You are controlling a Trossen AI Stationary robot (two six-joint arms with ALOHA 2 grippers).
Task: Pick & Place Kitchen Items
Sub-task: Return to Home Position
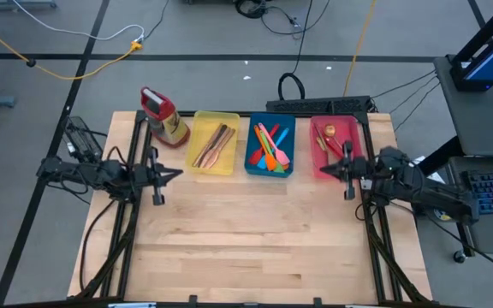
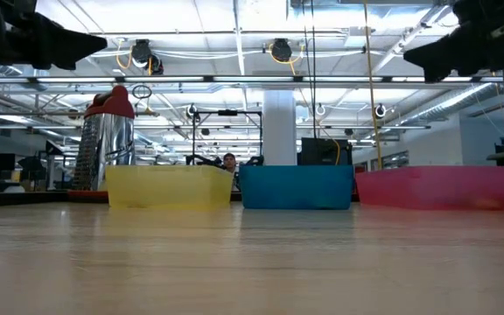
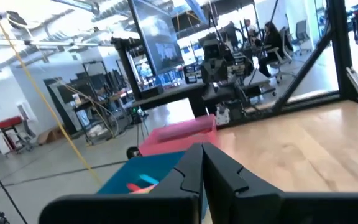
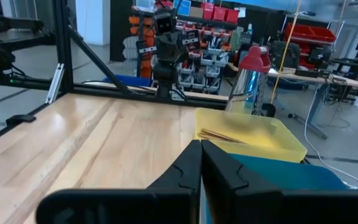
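The kitchen items lie in three trays along the far edge. Brown wooden spoons (image 1: 214,145) rest in the yellow tray (image 1: 229,122). Orange, green, pink and blue plastic utensils (image 1: 271,147) fill the blue tray (image 1: 251,164). A few thin gold and orange ones (image 1: 328,137) lie in the pink tray (image 1: 317,167). My left gripper (image 1: 178,174) hangs shut above the table's left side, pointing level toward the right. My right gripper (image 1: 322,170) hangs shut at the right side, pointing left, its tip over the pink tray's near corner. Neither holds anything.
A red-topped silver metal grater stands at the far left, beside the yellow tray. The bare wooden tabletop (image 1: 255,231) stretches from the trays to the near edge. Black frame rails (image 1: 373,231) run along both sides of the table.
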